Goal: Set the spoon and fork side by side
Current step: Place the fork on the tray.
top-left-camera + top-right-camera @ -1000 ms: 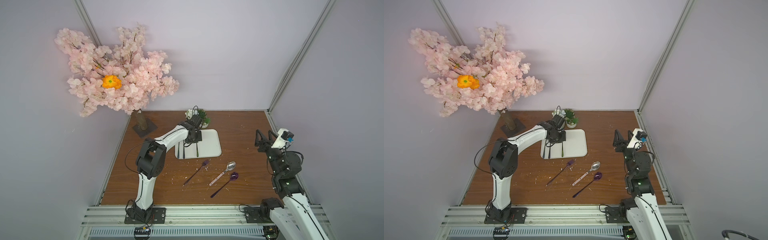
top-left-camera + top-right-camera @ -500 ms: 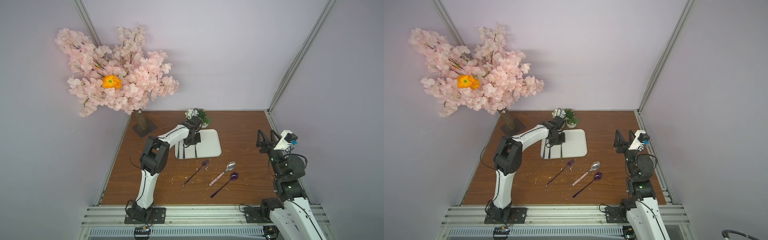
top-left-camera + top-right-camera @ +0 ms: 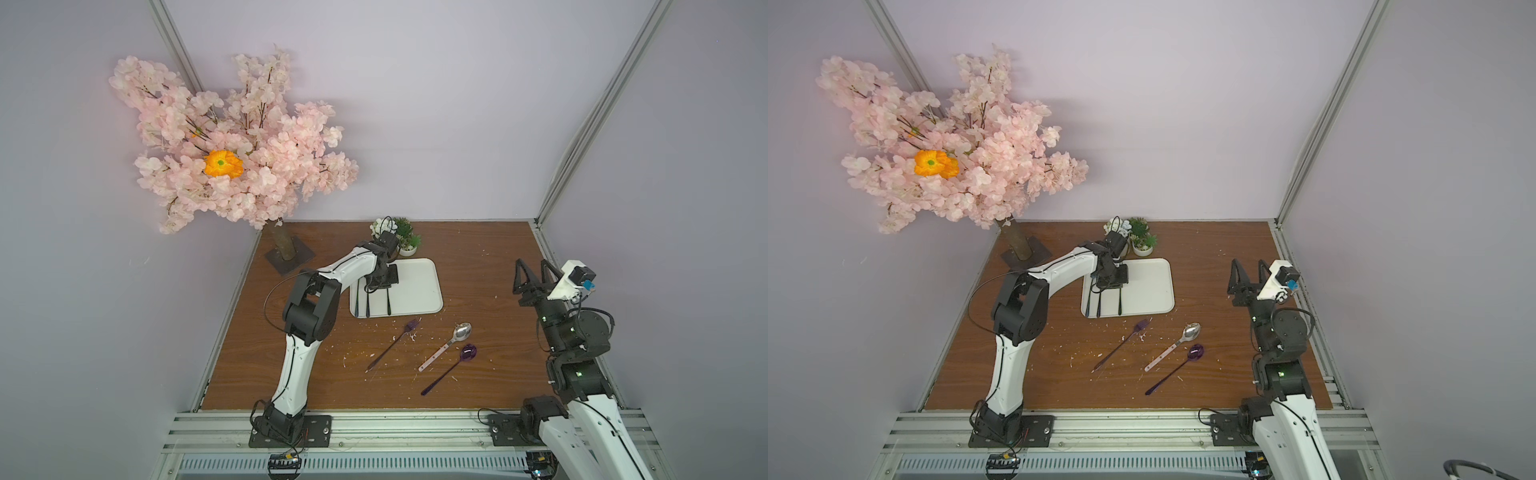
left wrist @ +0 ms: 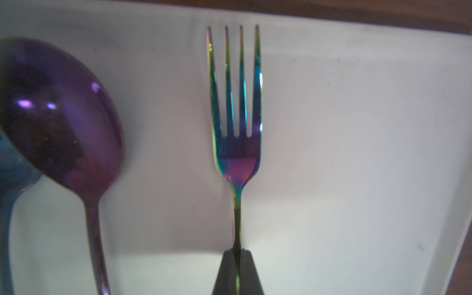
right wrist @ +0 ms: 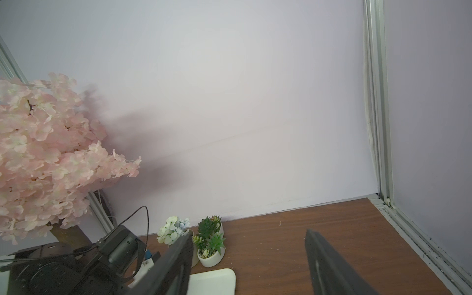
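At the left of the left wrist view the purple spoon [image 4: 63, 122] lies on the white tray [image 4: 357, 153], bowl up. Just right of it, near but not touching, the fork [image 4: 236, 143] runs roughly parallel, tines toward the tray's upper rim. At the bottom centre the left gripper [image 4: 237, 252] has its jaws pinched together on the fork's thin handle. I cannot tell whether the fork is resting fully on the tray. To my eye this is the placing step, nearly done. The next move calls for parting the jaws gently and lifting straight off, so the fork does not skew toward the spoon. In a top view, a loose fork [image 3: 395, 345] and a silver spoon [image 3: 462, 331] lie lower centre on the wooden table [image 3: 478, 257]. At the right edge the right gripper [image 3: 530, 262] is raised, fingers apart and empty.
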### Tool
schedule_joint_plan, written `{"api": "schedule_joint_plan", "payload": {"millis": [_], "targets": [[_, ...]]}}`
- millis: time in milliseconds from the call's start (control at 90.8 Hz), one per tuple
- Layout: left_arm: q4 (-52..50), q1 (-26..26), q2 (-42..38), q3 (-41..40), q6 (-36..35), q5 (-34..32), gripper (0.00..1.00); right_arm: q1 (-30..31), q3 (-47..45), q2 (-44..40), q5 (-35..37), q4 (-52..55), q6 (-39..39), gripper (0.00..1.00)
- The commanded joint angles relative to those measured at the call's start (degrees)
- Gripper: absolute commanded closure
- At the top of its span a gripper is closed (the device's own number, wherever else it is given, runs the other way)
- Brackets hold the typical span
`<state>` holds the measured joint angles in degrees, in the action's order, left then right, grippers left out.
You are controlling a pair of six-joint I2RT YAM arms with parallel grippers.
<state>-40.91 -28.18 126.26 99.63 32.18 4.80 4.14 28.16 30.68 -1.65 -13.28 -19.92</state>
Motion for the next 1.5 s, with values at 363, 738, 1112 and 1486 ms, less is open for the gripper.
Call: {"api": "schedule_joint_plan", "payload": {"millis": [363, 738, 1112, 1486], "targets": [[-1.09, 1.03, 0.79, 0.97, -0.33, 0.54, 0.93, -0.03, -0.83, -0.41, 0.50, 0.40, 0.67, 0.27], [-1.02, 0.44, -1.57, -1.38, 0.35, 1.01, 0.89, -0.09, -0.92, -0.36, 0.50, -0.08, 0.57, 0.27], [-0.91, 0.07, -3.19, 0.05, 0.84, 0.42, 0.66, -0.10, -0.65, -0.71, 0.55, 0.23, 0.66, 0.27], [-0.84, -3.53, -14.95, 1.07, -3.16, -1.84, 0.39, -0.09, -0.31, 0.30, 0.55, 0.43, 0.46, 0.27]]}}
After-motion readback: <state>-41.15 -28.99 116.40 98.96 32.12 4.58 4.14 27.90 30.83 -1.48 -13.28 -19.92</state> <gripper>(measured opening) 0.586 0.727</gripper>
